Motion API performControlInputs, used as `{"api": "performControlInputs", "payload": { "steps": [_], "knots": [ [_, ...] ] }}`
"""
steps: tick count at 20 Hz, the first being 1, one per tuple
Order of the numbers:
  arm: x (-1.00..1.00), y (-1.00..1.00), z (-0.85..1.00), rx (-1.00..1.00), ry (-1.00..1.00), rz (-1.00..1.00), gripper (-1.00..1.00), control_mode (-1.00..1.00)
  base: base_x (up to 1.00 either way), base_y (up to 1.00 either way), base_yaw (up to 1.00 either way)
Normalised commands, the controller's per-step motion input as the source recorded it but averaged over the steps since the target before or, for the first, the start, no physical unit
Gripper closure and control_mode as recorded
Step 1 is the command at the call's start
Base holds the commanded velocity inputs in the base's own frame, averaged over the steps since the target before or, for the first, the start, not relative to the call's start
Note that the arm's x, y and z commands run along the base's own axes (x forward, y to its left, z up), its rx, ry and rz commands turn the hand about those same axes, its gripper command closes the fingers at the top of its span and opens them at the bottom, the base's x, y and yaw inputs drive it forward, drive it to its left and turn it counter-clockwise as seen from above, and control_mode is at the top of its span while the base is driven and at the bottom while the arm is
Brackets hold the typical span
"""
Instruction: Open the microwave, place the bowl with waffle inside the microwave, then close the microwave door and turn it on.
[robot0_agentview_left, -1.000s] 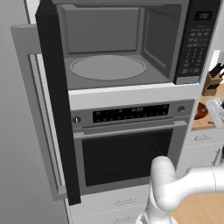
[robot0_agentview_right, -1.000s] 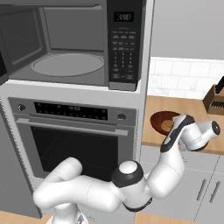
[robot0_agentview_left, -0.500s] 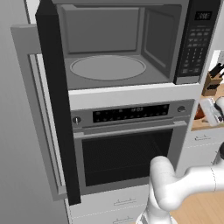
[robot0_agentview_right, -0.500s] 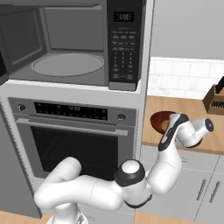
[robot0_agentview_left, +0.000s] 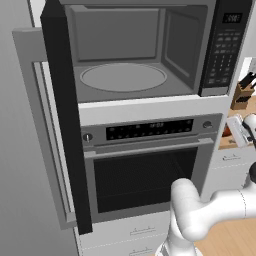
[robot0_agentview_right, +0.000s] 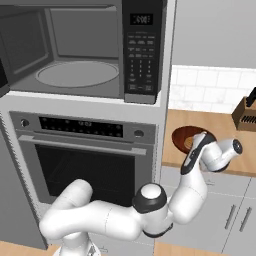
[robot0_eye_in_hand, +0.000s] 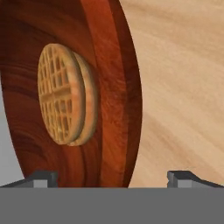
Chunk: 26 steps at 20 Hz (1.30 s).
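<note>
**Hand spread over the bowl's rim, microwave standing ready**

Nearest, in the hand view, the hand (robot0_eye_in_hand: 112, 178) is spread wide and holds nothing; its two dark tips stand either side of the rim of the bowl (robot0_eye_in_hand: 111, 87). That looks like a line-up for pinching the wall of the bowl, one tip inside and one outside, though no contact is made yet. The waffle (robot0_eye_in_hand: 65, 94) lies flat in the middle of the bowl, well clear of the rim, so a grip on the edge should not disturb it. Light wood grain of the countertop (robot0_eye_in_hand: 183, 87) runs beside the bowl.

The right base view shows what the close view cannot: the bowl (robot0_agentview_right: 184, 138) sits on the countertop (robot0_agentview_right: 220, 130) just right of the oven column, with the hand (robot0_agentview_right: 192, 159) low beside its near edge.

Farther off, the left base view gives the microwave (robot0_agentview_left: 145, 50) with its cavity bare, and the microwave door (robot0_agentview_left: 65, 115) swung fully out to the left. The opening step appears done; carrying the bowl up onto the turntable (robot0_agentview_left: 123, 77) is what remains, then the door and the keypad (robot0_agentview_right: 141, 50).
</note>
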Motion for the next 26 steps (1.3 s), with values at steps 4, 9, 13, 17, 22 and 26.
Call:
{"api": "performControlInputs", "payload": {
  "steps": [4,9,13,17,22,26],
  "knots": [
    [0.0,0.02,-0.1,0.0,0.0,-0.01,-1.0,-1.0,0.0,0.0,0.0],
    [0.0,0.0,0.0,0.0,0.0,0.0,-1.0,-1.0,0.0,0.0,0.0],
    [0.0,0.0,0.0,0.0,0.0,0.0,1.0,-1.0,0.0,0.0,0.0],
    [0.0,0.0,0.0,0.0,0.0,0.0,1.0,-1.0,0.0,0.0,0.0],
    [0.0,-0.01,0.0,0.0,0.0,0.0,1.0,-1.0,0.0,0.0,0.0],
    [-0.48,-0.1,0.44,0.0,-0.12,-0.03,1.0,-1.0,0.0,0.0,0.0]
  ]
}}
